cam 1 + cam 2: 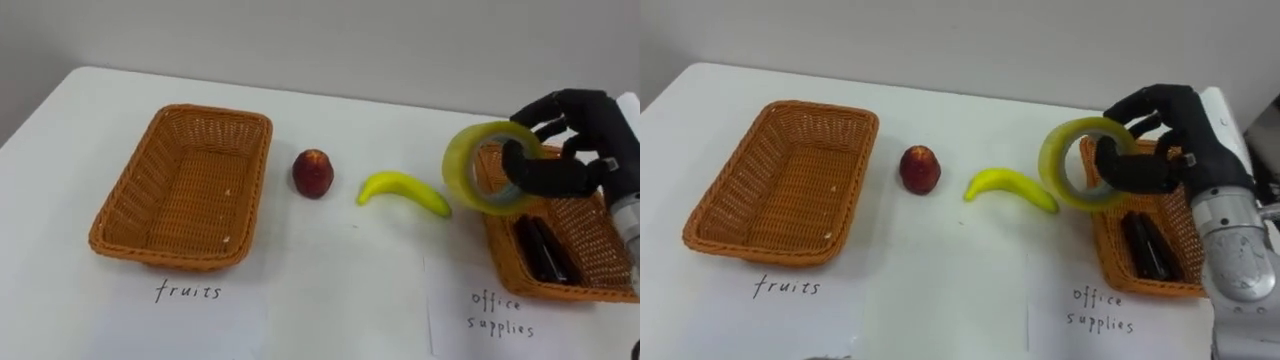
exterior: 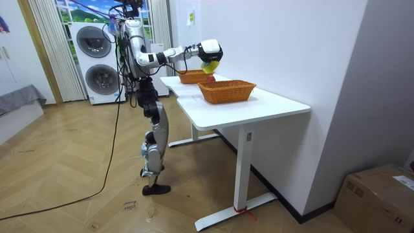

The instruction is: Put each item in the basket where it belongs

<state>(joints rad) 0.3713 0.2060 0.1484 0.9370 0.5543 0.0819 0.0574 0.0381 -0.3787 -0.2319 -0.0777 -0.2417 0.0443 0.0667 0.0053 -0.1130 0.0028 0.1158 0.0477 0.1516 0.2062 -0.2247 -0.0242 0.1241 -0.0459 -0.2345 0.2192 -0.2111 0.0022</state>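
The right hand [image 1: 1175,125] has its fingers [image 1: 1130,172] curled round the yellow tape roll [image 1: 1052,165], above the left edge of the office-supplies basket [image 1: 1108,255]. An apple [image 1: 920,168] and a banana [image 1: 1010,187] lie on the white surface [image 1: 940,262].

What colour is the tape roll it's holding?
Translucent yellow tape roll, clearest in left eye view.

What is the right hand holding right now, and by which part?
The tape roll, gripped at its rim by the right hand: thumb inside the hole, fingers curled over the outside.
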